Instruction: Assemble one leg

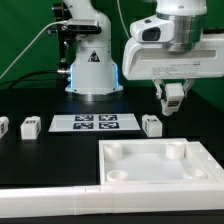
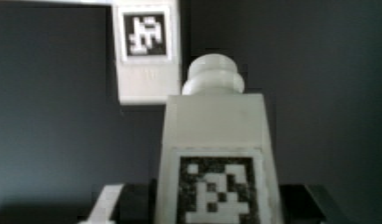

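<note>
My gripper point(image 1: 173, 92) is shut on a small white leg point(image 1: 174, 98) with a tag marker and holds it in the air above the table, behind the far edge of the large white panel point(image 1: 160, 176). In the wrist view the held leg point(image 2: 220, 120) fills the middle, its rounded peg end pointing away and its tag close to the gripper point(image 2: 214, 203). Another leg point(image 1: 152, 124) lies on the table just below and to the exterior view's left of the held one. A tagged leg also shows in the wrist view point(image 2: 149, 50).
Two more legs point(image 1: 28, 126) point(image 1: 2, 127) lie at the exterior view's left. The marker board point(image 1: 97, 123) lies mid-table. The robot base point(image 1: 92, 70) stands behind it. A white bar point(image 1: 45, 203) runs along the front edge beside the panel.
</note>
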Tool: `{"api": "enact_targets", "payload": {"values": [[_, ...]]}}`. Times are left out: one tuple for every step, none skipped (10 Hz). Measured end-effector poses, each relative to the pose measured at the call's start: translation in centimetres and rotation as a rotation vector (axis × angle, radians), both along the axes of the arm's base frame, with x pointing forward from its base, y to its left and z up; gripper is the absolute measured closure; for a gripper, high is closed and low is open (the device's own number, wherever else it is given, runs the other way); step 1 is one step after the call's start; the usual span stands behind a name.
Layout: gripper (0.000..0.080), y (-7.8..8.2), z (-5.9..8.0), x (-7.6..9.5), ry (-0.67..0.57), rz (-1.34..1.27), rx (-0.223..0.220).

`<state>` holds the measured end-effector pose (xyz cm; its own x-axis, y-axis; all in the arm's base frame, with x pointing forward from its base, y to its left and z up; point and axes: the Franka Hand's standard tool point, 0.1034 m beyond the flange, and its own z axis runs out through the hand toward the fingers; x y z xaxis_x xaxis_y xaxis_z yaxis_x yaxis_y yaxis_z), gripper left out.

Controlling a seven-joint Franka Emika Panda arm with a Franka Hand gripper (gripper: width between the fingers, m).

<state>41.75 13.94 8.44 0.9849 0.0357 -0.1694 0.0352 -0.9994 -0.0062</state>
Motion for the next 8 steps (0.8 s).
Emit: {"api": "enact_targets", "payload": {"values": [[0.0506, 0.1, 0.0, 0.2, -0.001, 0.0, 0.001], [0.0506, 0.1, 0.0, 0.2, -0.002, 0.0, 0.001], [0.0506, 0.0, -0.1, 0.2, -0.002, 0.0, 0.001], [0.0506, -0.2, 0.0, 0.3, -0.002, 0.002, 0.003], [0.0506, -1.1, 0.1, 0.8, -0.006, 0.001, 0.007], [0.0506, -2.1, 0.1, 1.6, -0.012, -0.005, 0.006], [0.0506, -2.9, 0.2, 2.9, -0.021, 0.012, 0.013], [0.0506, -3.5, 0.2, 4.1, -0.023, 0.018, 0.015]]}}
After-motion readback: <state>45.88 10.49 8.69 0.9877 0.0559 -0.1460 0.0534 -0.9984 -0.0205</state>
